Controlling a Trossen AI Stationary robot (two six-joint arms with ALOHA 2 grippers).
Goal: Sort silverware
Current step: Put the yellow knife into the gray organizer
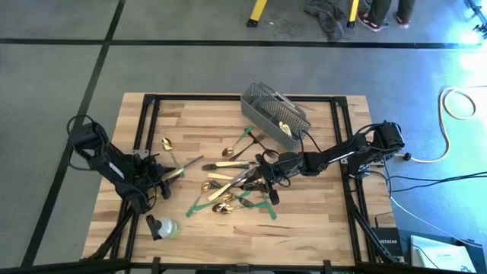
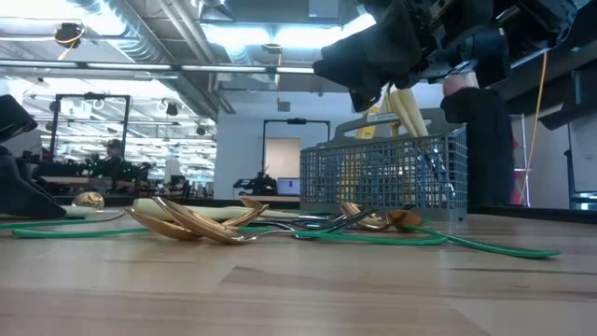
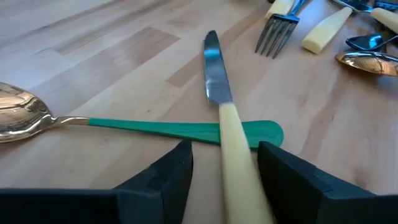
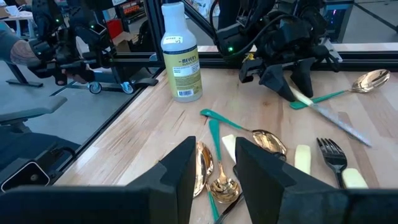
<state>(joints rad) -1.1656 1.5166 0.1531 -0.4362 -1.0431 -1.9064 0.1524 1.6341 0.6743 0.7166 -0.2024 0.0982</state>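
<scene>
High view: silverware [image 1: 232, 183] is seen scattered mid-surface [image 1: 198, 122]; a few pieces are stood in the mesh basket [image 1: 274, 114], so most sorting is judged left.
Left wrist view: a cream-handled knife [image 3: 227, 137] is straddled by the left claw [image 3: 224, 177], grip not yet confirmed.
Right wrist view: gold spoons [image 4: 214, 177] are hovered over by the right claw [image 4: 214, 165], unclenched, nothing held.

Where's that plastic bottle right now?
The bottle lies near the table's front edge on the left side in the high view, just in front of the left gripper.
</scene>
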